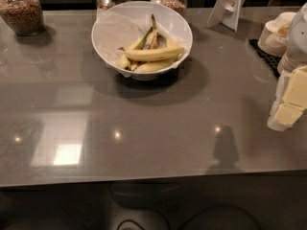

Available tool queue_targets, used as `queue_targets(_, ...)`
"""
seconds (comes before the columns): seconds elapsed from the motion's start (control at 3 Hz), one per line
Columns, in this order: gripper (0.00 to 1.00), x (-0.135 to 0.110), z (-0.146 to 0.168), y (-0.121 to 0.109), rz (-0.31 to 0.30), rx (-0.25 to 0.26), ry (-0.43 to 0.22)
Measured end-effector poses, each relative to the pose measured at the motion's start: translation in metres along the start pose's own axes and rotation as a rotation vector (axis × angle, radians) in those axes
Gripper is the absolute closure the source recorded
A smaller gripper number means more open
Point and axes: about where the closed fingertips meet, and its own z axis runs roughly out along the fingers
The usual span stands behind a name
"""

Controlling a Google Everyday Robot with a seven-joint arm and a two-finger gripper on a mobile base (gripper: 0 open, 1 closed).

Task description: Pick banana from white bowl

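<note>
Gripper [289,102] waits at the right edge of the worktop [144,138], well apart from the white bowl [103,30] at the back centre.

The banana [154,54] lies crosswise on top of the smaller bananas [144,67] in the paper-lined bowl, with nothing over it. It should be light and firm enough for a moderate squeeze, yet easily bruised, and its smooth skin may slip a little. The thick middle, taken across its width from above, looks the surest hold, clear of the tapering ends and the fruit beneath. The gripper is cut off by the frame edge and appears to carry nothing; whether it stands wide or narrow cannot be told.
</note>
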Motion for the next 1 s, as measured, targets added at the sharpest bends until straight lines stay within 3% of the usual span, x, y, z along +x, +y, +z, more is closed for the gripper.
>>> queue_targets(0.33, 0.00, 0.000, 0.000, 0.000, 0.000, 0.000, 0.000)
queue_targets(0.67, 0.00, -0.009, -0.001, -0.009, -0.003, 0.027, -0.048)
queue_targets(1.0, 0.00, -0.038, 0.007, -0.034, -0.016, 0.061, -0.167)
